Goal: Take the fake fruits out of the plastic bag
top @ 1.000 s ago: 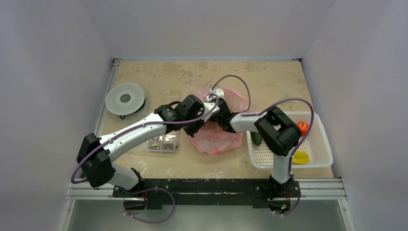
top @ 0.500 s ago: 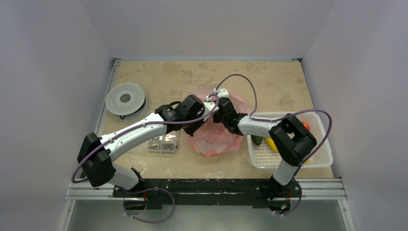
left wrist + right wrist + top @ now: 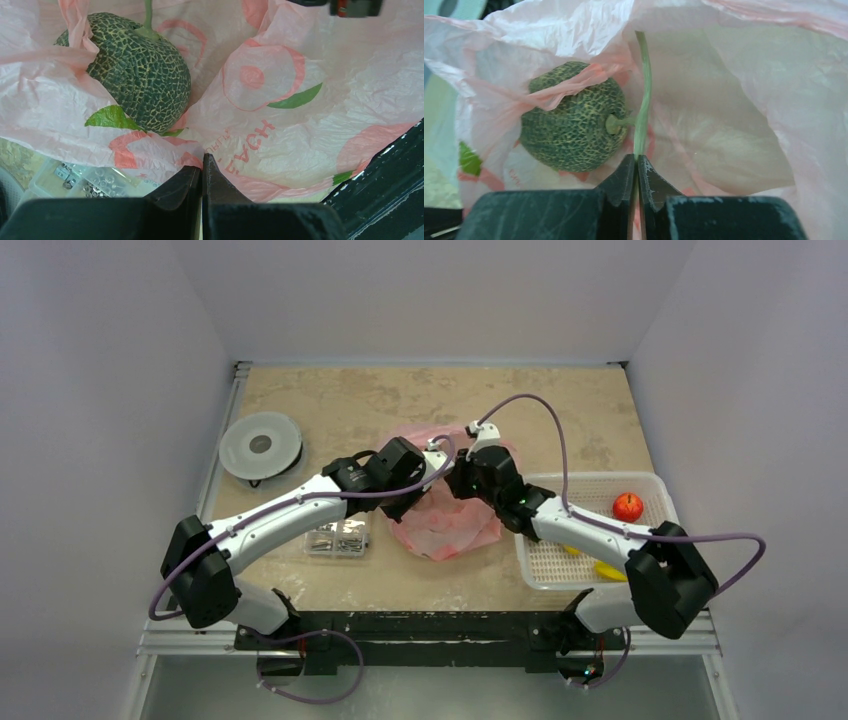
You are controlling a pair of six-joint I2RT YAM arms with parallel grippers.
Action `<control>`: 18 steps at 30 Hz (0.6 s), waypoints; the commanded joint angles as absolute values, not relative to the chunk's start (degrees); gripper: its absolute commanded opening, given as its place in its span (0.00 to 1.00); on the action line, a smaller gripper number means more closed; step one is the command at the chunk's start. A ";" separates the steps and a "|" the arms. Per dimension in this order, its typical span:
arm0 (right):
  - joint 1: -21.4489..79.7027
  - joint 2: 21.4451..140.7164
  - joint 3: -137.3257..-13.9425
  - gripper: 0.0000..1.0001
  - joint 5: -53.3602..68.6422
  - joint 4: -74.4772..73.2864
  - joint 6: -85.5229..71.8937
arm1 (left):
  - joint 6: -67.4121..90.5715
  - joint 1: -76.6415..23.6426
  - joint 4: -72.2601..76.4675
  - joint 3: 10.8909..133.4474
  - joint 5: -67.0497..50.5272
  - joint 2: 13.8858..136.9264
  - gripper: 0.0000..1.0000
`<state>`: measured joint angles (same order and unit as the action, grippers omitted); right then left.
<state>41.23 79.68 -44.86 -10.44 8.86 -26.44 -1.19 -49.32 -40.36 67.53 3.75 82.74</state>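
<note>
**Right fingers** (image 3: 638,162): closed fully on the lower end of the thin green stem (image 3: 644,75) of a dark green, net-patterned plastic melon (image 3: 574,125). Nothing else lies between them.

**Left fingers** (image 3: 202,167): closed flat on a fold of the thin, crinkly, translucent pink plastic bag (image 3: 310,125) near its mouth, holding the film up.

**Position of the fruit:** the melon (image 3: 140,70) lies inside the bag, at the left of both wrist views, with 1 pink strip of film draped across its top.

**Handling, as judged:**
- The melon looks hollow, rigid and light. Its shell is rounded and too wide for a sure pinch, so the stem is the natural hold.
- The stem is slender and may bend or slip, which favours a slow, straight pull.
- The bag is limp, and the draped strip could drag along with the fruit.

**Outward, top view:**
- The bag (image 3: 450,525) sits in the middle of the beige surface (image 3: 350,405).
- To its right, a white perforated plastic basket (image 3: 600,477) holds 1 red round fruit (image 3: 628,506) and yellow pieces (image 3: 605,570).
- To its left are a clear box of small metal parts (image 3: 337,538) and a grey round disc (image 3: 261,445).
</note>
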 commanded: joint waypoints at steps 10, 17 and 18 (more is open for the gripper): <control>41.17 73.10 -37.51 0.00 -1.94 10.41 -37.86 | -2.07 -49.66 -39.21 67.84 3.57 82.67 0.00; 40.97 75.90 -46.50 0.28 -15.55 -5.68 -36.56 | -2.11 -49.75 -39.63 68.20 2.82 83.53 0.00; 40.94 77.12 -47.47 0.28 -17.51 -7.88 -36.79 | -2.17 -49.76 -39.64 68.27 2.81 83.59 0.00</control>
<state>41.19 75.09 -41.45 -7.49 1.37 -36.10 -1.19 -49.32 -40.36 67.53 3.42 83.15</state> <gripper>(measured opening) 0.263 0.006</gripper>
